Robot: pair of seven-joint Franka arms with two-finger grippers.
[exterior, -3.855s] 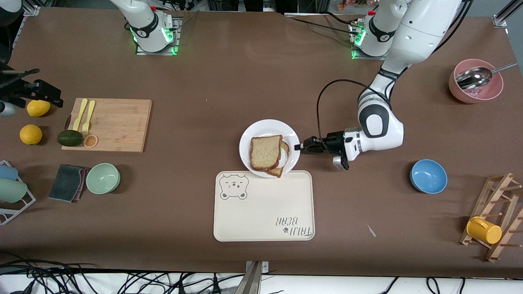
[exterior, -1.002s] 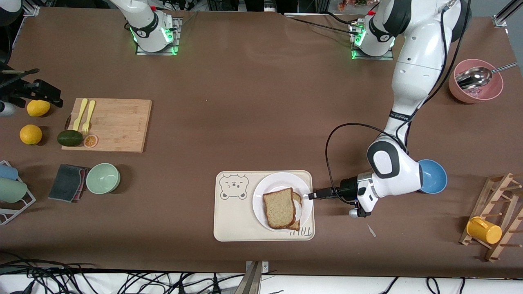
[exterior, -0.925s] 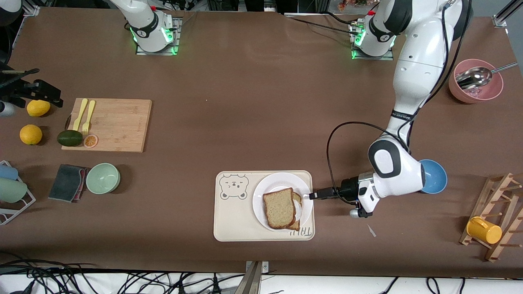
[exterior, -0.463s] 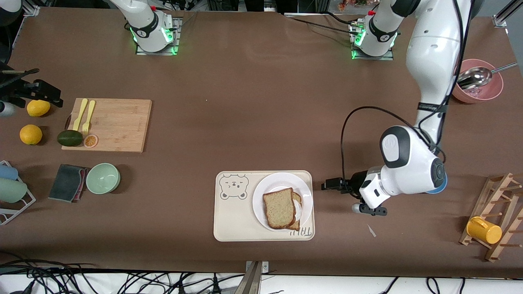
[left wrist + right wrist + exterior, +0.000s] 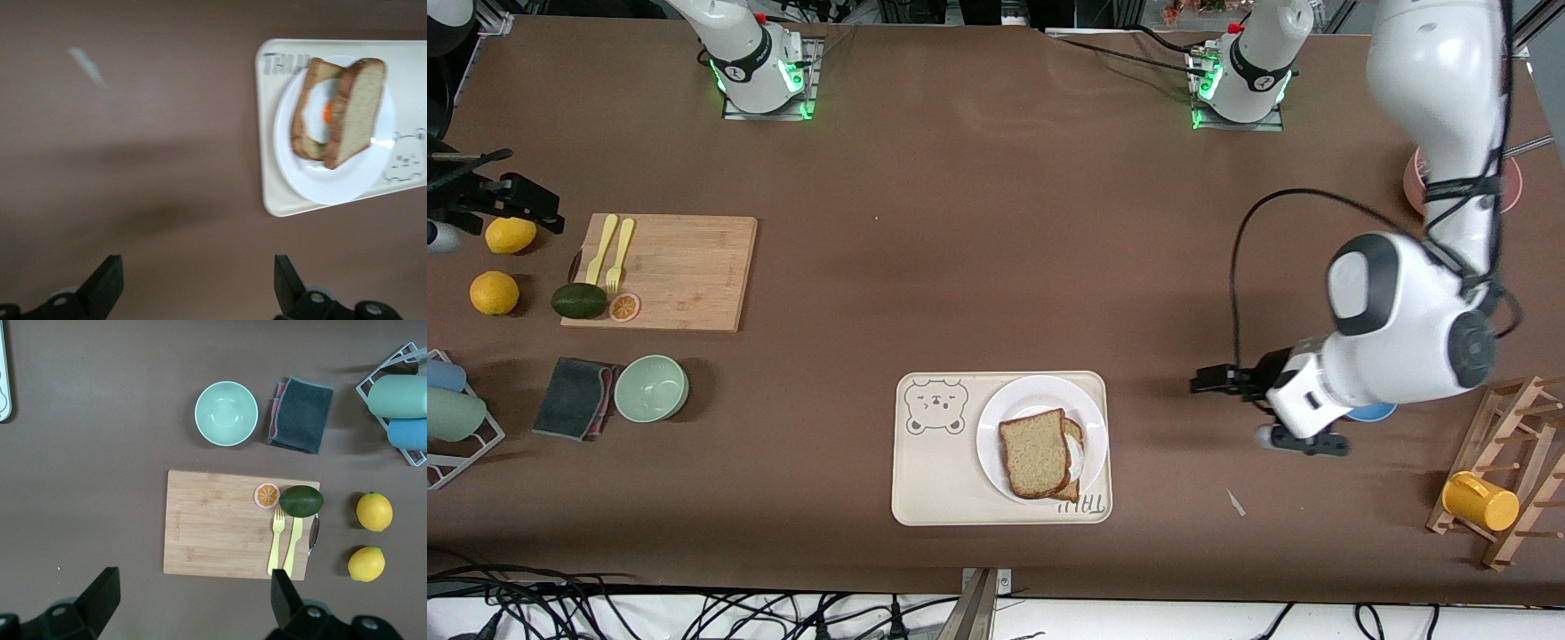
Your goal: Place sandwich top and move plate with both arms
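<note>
The white plate [image 5: 1040, 389] stands on the cream bear tray [image 5: 934, 484], at the tray's end toward the left arm. The sandwich top [image 5: 1035, 453] leans on the egg toast [image 5: 1073, 434] on the plate. In the left wrist view the plate [image 5: 333, 187], the sandwich top [image 5: 357, 107] and the egg toast [image 5: 312, 127] show apart from my left gripper [image 5: 197, 270], which is open and empty. That left gripper [image 5: 1209, 380] hangs over bare table between the tray and a blue bowl. My right gripper [image 5: 193, 583] is open and empty, high over the table beside the wooden cutting board [image 5: 227, 523].
The blue bowl [image 5: 1371, 412] is mostly hidden under the left arm. A wooden rack with a yellow cup [image 5: 1480, 500] stands at the left arm's end. The cutting board [image 5: 660, 271], a green bowl [image 5: 651, 388], a grey cloth [image 5: 301, 413] and lemons [image 5: 373, 511] lie at the right arm's end.
The plate went from the table onto the tray. The left gripper then opened, left the plate's rim and rose away toward the blue bowl. The plate stays put.
</note>
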